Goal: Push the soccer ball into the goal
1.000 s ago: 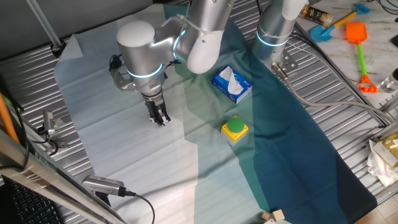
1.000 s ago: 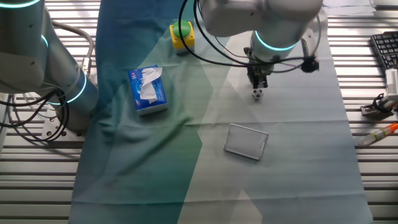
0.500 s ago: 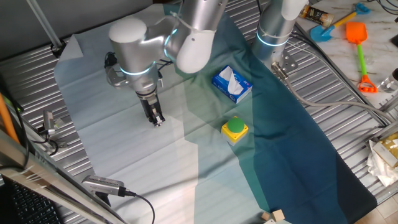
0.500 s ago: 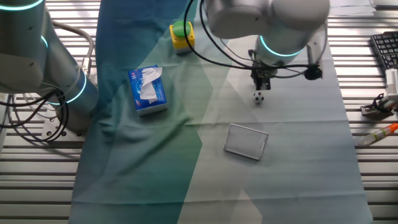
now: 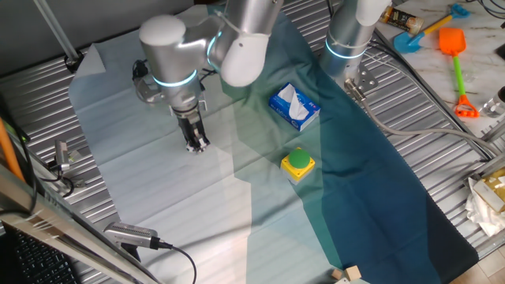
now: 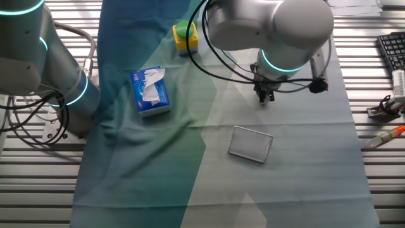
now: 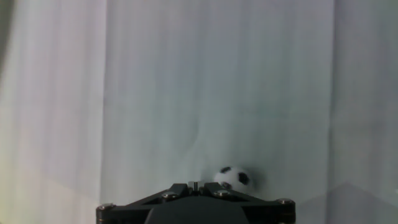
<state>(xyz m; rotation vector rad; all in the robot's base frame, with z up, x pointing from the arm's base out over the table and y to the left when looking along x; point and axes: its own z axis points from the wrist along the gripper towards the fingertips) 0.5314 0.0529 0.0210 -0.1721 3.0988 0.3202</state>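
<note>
1. Near the middle of the bench's pale cloth half, gripper point(image 5: 197, 144) points straight down, tips at or just above the cloth point(image 6: 304, 158); same gripper point(image 6: 266, 97) in the other fixed view.
2. Fingers look closed together in both fixed views, nothing held between them; hand view shows only the black finger base point(image 7: 194, 208) at the bottom edge, so the tips' exact gap is hard to read.
3. Soccer ball point(image 7: 231, 177), white with black patches, sits on the cloth just beside the finger base in hand view, slightly to its right; touching or not, cannot tell.
4. Ball is hidden by the gripper in both fixed views.
5. Goal point(image 6: 250, 144), thin pale rectangular frame, lies flat on the cloth, apart from the gripper, toward the near edge of the bench in the other fixed view.
6. Tissue box point(image 5: 293, 106), blue-white, sits on the darker teal cloth half, well apart from the gripper.
7. Green button point(image 5: 298, 160) on a yellow box sits near the tissue box, also on the teal side.
8. Second arm's base point(image 6: 79, 95) stands at the bench edge past the tissue box.
</note>
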